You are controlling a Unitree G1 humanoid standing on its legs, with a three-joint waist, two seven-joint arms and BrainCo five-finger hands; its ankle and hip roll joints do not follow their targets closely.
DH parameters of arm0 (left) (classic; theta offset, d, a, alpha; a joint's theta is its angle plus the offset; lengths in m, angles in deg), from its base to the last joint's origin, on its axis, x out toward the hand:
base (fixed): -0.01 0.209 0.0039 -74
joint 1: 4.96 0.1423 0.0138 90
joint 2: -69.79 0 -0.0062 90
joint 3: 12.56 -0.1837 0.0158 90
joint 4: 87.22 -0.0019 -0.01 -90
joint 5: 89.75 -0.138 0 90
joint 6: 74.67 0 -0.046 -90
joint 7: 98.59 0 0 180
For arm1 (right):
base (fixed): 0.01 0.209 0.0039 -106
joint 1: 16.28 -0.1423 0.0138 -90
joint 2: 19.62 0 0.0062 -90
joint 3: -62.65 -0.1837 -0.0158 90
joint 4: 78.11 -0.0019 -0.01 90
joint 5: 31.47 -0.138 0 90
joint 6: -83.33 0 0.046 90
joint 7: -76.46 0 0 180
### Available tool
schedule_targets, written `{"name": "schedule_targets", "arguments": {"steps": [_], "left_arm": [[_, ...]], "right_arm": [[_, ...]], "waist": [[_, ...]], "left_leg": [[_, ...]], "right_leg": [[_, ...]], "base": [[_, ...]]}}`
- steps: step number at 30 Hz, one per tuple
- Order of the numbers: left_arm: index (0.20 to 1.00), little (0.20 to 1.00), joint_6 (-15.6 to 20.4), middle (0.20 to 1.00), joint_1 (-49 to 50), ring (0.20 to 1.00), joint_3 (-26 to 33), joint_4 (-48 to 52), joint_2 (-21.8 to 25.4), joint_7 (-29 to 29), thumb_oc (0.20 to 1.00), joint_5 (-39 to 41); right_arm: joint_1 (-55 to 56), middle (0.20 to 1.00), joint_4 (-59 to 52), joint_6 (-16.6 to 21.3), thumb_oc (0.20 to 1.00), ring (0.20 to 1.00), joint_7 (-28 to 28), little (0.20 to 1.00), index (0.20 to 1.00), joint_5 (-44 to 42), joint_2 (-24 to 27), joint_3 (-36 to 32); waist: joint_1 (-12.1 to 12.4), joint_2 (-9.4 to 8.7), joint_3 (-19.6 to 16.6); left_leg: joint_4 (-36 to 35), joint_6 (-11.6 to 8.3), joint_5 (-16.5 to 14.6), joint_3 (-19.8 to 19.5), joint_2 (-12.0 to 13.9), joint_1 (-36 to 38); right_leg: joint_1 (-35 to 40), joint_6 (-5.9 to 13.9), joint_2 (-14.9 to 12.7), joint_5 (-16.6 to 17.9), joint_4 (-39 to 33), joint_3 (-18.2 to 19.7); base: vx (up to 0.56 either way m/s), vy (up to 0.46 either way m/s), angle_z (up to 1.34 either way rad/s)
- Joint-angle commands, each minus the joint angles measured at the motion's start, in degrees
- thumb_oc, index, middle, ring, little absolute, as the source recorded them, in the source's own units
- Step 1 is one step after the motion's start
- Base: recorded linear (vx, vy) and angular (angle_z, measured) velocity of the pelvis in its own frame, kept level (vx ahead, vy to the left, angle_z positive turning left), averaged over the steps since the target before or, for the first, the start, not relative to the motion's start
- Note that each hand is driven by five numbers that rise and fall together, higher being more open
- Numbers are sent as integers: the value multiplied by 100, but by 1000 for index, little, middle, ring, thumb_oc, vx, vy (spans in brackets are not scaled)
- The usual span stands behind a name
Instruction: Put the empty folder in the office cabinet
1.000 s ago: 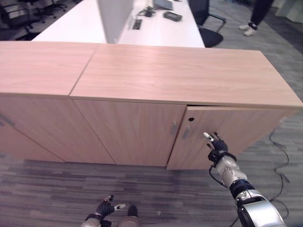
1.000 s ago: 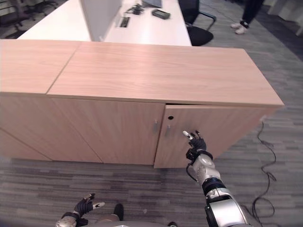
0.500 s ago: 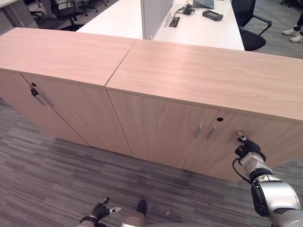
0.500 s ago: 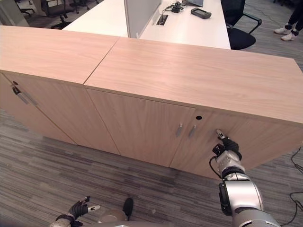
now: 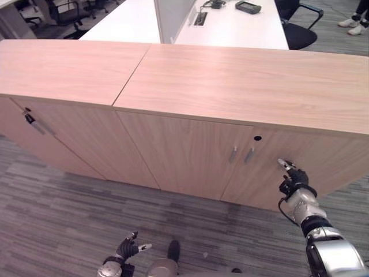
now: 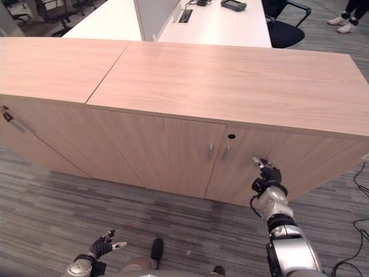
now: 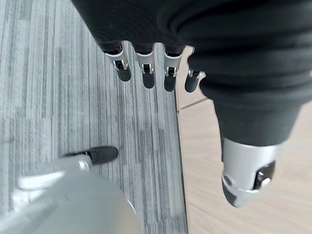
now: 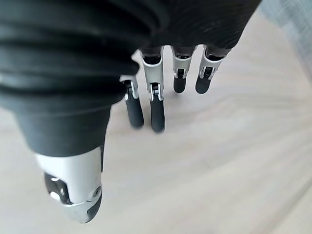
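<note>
A long light-wood office cabinet stands in front of me with its doors closed. Two small metal handles sit side by side where the middle door meets the right door, with a dark keyhole above them. My right hand is open, its straight fingers resting against the right door a little to the right of the handles. My left hand hangs low over the carpet, open, with relaxed fingers holding nothing.
A second cabinet adjoins on the left, with a key in its door. Behind stands a white desk with a divider screen and dark devices, a black office chair and a person's shoes. Grey striped carpet lies in front.
The camera swung left, then part of the way back. The right door, ajar a second ago, now looks flush, with my right hand staying on it. The left hand has moved sideways.
</note>
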Motion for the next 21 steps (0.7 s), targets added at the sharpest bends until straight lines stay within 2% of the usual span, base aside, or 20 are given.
{"name": "schedule_targets", "arguments": {"steps": [1,3,5,9,16,21], "left_arm": [[1000,1000,111,1000,-334,1000,204,-340,158,-111,1000,-235],[1000,1000,79,1000,-376,1000,325,-386,119,-127,1000,-333],[1000,1000,62,1000,-385,1000,371,-434,77,-141,1000,-382],[1000,1000,17,1000,-457,1000,412,-555,8,-178,1000,-462],[1000,1000,-4,1000,-562,1000,347,-775,-133,-252,1000,-548],[1000,1000,-12,1000,-568,1000,303,-865,-218,-270,1000,-591]], "right_arm": [[-68,1000,-10,133,1000,1000,-182,1000,1000,674,-84,123],[576,1000,-219,48,1000,1000,-250,1000,1000,1291,-203,248],[959,1000,-214,-7,1000,1000,-299,1000,1000,1485,-351,287],[1311,1000,189,-97,1000,1000,-316,1000,1000,2119,-497,543],[1393,1000,1207,-228,1000,1000,-221,1000,1000,2748,-684,763],[1411,1000,1431,-297,1000,1000,-186,1000,1000,3317,-662,1024]], "waist": [[29,-120,-189],[-118,-106,-215],[-211,-99,-238],[-344,-94,-256],[-431,-98,-299],[-426,-129,-297]], "left_leg": [[103,-139,-832,-26,134,427],[92,-157,-840,13,169,484],[76,-170,-848,62,198,532],[65,-190,-850,150,254,607],[43,-206,-824,238,320,676],[26,-214,-794,262,338,673]], "right_leg": [[-20,287,-230,-39,261,-41],[-7,267,-207,-56,253,8],[6,255,-187,-62,237,44],[15,227,-150,-60,203,129],[24,198,-101,-46,131,238],[28,192,-76,-21,92,259]], "base": [[11,-19,-4],[24,-34,-12],[8,-41,-15],[-12,-34,-17],[-12,-15,-9],[-21,-20,-1]]}}
